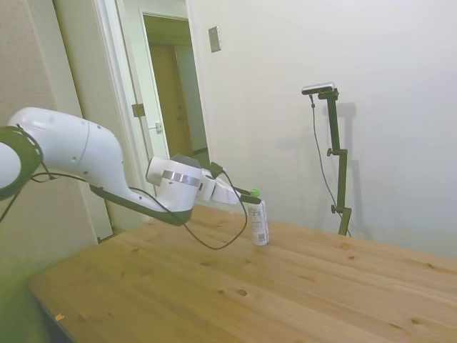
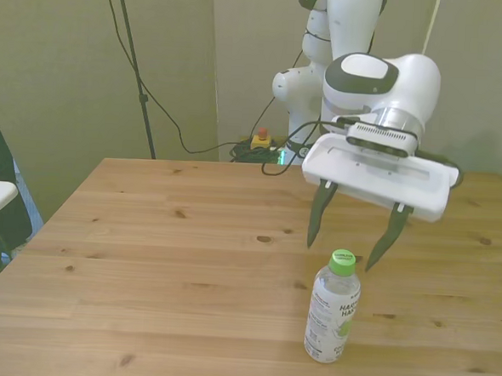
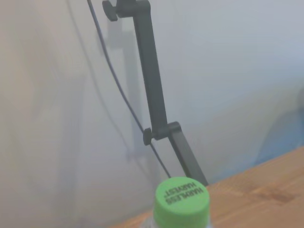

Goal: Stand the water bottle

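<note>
The water bottle [image 2: 332,307] is seen standing upright on the wooden worktop [image 2: 143,275], close to its near edge, with the green cap [image 3: 182,201] on top. The gripper [image 2: 343,242] is held just above and behind it, jaws apart, nothing being touched

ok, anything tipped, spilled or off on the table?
Nothing stands out. The water bottle stands upright on the table, green cap on, no spill. The hand is open, behind it and clear of it.
</note>
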Robot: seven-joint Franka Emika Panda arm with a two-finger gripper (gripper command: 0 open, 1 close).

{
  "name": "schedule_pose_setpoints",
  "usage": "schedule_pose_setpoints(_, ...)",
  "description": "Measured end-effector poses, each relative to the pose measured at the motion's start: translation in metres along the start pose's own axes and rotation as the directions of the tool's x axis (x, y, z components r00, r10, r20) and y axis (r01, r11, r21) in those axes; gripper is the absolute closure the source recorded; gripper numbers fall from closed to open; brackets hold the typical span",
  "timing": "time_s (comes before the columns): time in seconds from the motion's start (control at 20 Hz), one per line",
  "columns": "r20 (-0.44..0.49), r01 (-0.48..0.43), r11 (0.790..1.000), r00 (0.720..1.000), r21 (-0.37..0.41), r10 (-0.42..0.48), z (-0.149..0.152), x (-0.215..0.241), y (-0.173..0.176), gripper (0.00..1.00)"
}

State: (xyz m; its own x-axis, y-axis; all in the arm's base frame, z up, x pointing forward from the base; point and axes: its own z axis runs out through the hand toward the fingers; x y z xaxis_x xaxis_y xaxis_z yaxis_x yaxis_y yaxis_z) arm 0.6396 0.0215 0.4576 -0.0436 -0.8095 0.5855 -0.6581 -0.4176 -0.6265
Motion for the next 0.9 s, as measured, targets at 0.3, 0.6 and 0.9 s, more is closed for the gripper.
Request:
schedule_pose_setpoints(0.3,0.203,0.085,0.995,0.977,-0.060,-0.071,-0.093,0.003,0.034,0.00)
schedule_pose_setpoints(0.6,0.430,0.197,0.955,0.899,-0.221,-0.086,-0.143,0.033,0.076,0.00)
schedule_pose_setpoints(0.9,0.642,0.307,0.906,0.765,-0.291,-0.053,-0.178,0.083,0.106,0.00)
